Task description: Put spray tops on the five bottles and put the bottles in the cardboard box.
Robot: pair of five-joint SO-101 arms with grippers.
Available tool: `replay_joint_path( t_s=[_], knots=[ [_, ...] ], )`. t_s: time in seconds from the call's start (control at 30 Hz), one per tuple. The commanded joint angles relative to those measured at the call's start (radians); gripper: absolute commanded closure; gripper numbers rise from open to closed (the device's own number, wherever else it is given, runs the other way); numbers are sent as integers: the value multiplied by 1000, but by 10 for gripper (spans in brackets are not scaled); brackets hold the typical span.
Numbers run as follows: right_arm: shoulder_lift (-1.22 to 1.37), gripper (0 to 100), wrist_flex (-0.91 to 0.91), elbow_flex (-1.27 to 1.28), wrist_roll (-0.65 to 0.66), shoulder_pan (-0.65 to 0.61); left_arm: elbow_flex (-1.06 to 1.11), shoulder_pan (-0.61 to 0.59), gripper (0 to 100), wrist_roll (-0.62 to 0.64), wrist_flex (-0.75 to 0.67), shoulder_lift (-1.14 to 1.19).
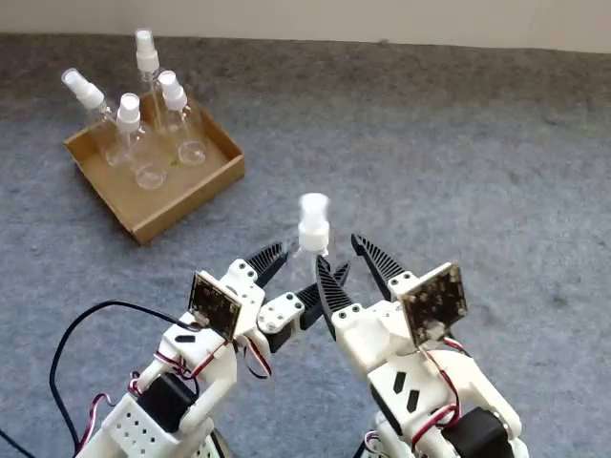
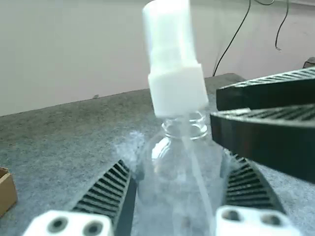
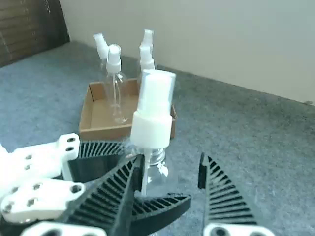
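left wrist view has the left gripper (image 2: 182, 167) clamped on the bottle (image 2: 172, 191), with a ribbed black finger (image 2: 106, 191) pressed against each side of the clear body. the white top (image 2: 174, 73) sits on the bottle's neck, and the neck threads are visible just under its collar. the other arm's black fingers lie level with the neck and just beside it; whether they touch the bottle i cannot tell. in the right wrist view the right gripper (image 3: 171, 162) is spread wide, its two fingers well apart. the top rises just beyond the gap, nearer one finger than the other and gripped by neither. the left gripper crosses in front there, holding the bottle low on its body. in the high view the two grippers meet tip to tip near the middle of the grey table (image 1: 430, 143), with the bottle upright between them and its top standing clear above the fingers. the box (image 1: 191, 205) lies well apart from them, toward the far left of the table. four bottles (image 1: 143, 157) are inside it, each wearing a white top, and the one at the far left leans. a black cable (image 1: 67, 334) loops on the table beside the left arm's base.
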Motion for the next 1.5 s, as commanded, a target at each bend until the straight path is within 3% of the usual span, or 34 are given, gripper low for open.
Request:
replay_joint_path(
  t_s=[0.0,0.27,0.63,0.83,1.2,1.47],
  knots=[
    [-1,839,47,-21,83,-19,19,-8,962,14,-23,-22],
    [-2,839,107,-22,163,-13,18,-13,962,11,-26,-22],
    [-2,844,101,-8,160,-10,19,-271,962,15,-203,-22],
    [-1,998,74,4,163,59,19,-337,962,17,-278,-22],
    [-1,994,-360,389,163,76,19,-338,962,18,-308,-22],
    [-2,994,-687,559,157,70,19,-334,962,20,-456,-22]
  ],
)
